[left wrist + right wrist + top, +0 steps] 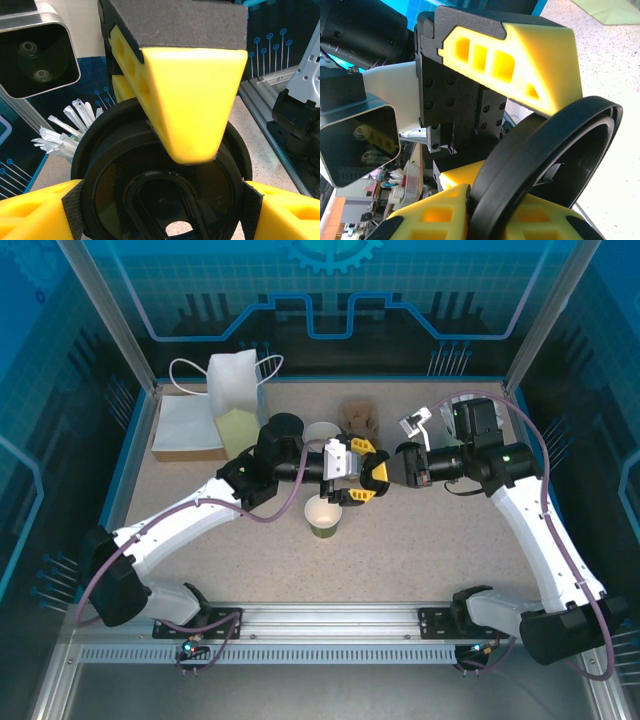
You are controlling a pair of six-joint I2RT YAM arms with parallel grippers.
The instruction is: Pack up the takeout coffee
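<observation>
Left gripper (162, 207): jaws spread wide across the black lid (160, 185), with a pad on the rim at each side, so I'd call it grasping the lid. Right gripper (382, 475): clenched on the same lid, pinching it through its thickness near the edge. Both hold it in the air above the table (450, 540).

Reads as a lid hand-over. Can't tell which arm keeps it.

Table, near to far:
- takeout coffee (323, 518): upright on the table, open top, no lid, just near-left of the lid and not under it. Not in any pocket yet.
- cup of wrapped straws (322, 432): beyond the grippers.
- pulp carrier (358, 420): well left of the straws, well apart from the coffee.
- white bag (235, 390): far left.

How I'd do this step:
- One gripper takes a firm hold before the other lets go. No tugging, as a thin lid can flex and pop out.
- The rim-to-rim hold suits capping, since it leaves the face clear, but the lid is on edge now and needs turning flat first.
- Centre the lid over the coffee before coming down. It's off to one side now.
- Press evenly. The cup looks light and nothing braces it, so a tilted push could tip it. The free gripper could steady it.
- Then carry it to the carrier.
</observation>
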